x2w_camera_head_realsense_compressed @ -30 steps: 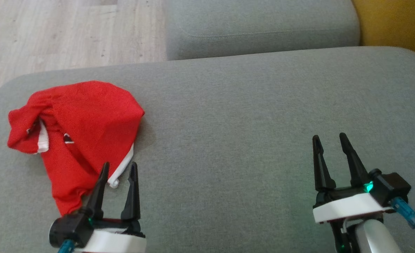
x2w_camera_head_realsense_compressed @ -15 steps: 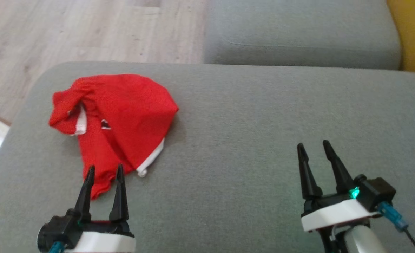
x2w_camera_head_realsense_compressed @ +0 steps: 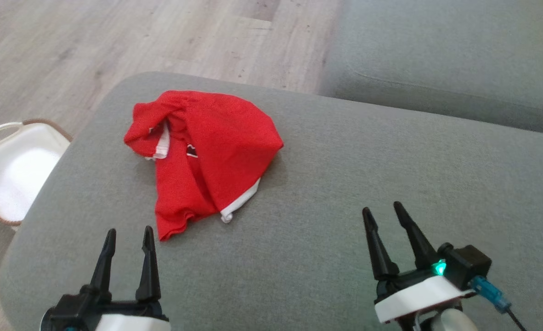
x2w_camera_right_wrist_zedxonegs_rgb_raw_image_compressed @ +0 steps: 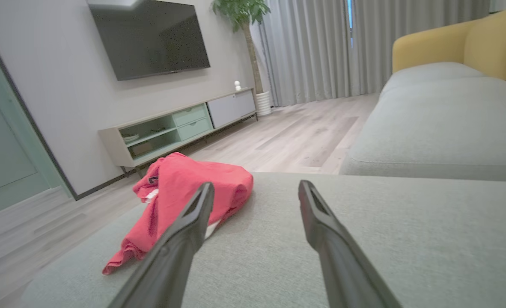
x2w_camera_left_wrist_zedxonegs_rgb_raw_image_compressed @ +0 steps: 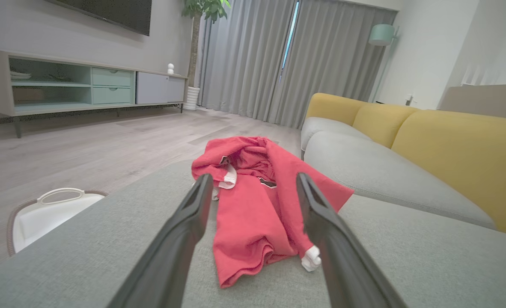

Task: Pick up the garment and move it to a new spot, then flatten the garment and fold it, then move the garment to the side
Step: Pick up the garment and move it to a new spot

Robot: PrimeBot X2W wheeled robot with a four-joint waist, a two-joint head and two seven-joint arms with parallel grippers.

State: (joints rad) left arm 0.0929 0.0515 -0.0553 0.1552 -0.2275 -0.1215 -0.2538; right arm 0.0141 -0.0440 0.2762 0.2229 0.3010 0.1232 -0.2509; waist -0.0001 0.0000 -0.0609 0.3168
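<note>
A crumpled red garment (x2w_camera_head_realsense_compressed: 207, 147) with white trim lies in a heap on the left part of the grey cushion (x2w_camera_head_realsense_compressed: 345, 184). It also appears ahead in the left wrist view as the garment (x2w_camera_left_wrist_zedxonegs_rgb_raw_image_compressed: 257, 201) and to the left in the right wrist view as the garment (x2w_camera_right_wrist_zedxonegs_rgb_raw_image_compressed: 184, 192). My left gripper (x2w_camera_head_realsense_compressed: 129, 234) hovers open just short of the garment's near hem, nothing between its fingers. My right gripper (x2w_camera_head_realsense_compressed: 383, 210) stands open over bare cushion, well to the garment's right.
A white basket (x2w_camera_head_realsense_compressed: 14, 170) with a brown rim sits on the wood floor left of the cushion, also seen as the basket (x2w_camera_left_wrist_zedxonegs_rgb_raw_image_compressed: 52, 209). A second grey cushion (x2w_camera_head_realsense_compressed: 446, 59) lies beyond. A yellow sofa back (x2w_camera_left_wrist_zedxonegs_rgb_raw_image_compressed: 458, 145), TV console (x2w_camera_right_wrist_zedxonegs_rgb_raw_image_compressed: 180, 124) and curtains stand farther off.
The head camera has swung left, so the garment sits further right in the picture and the basket has come into view. The left gripper's tips, earlier over the hem, now sit short of it.
</note>
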